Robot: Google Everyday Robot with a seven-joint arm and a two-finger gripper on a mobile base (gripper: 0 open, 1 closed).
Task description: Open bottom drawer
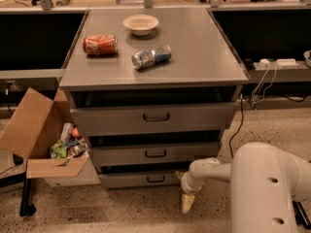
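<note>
The bottom drawer [141, 179] is the lowest, narrowest grey front of the cabinet, with a small dark bar handle [155, 178] at its centre. It sits close to shut. My gripper [187, 203] hangs from the white arm [209, 171] just right of and slightly in front of the drawer's right end, pointing down toward the floor. It is apart from the handle and holds nothing that I can see.
The middle drawer [155, 153] and top drawer [155, 117] are above. On the cabinet top [204, 57] lie a red can [99, 44], a silver can [151, 57] and a bowl [140, 24]. An open cardboard box [41, 140] with trash stands at the left. A cable [239, 120] hangs at the right.
</note>
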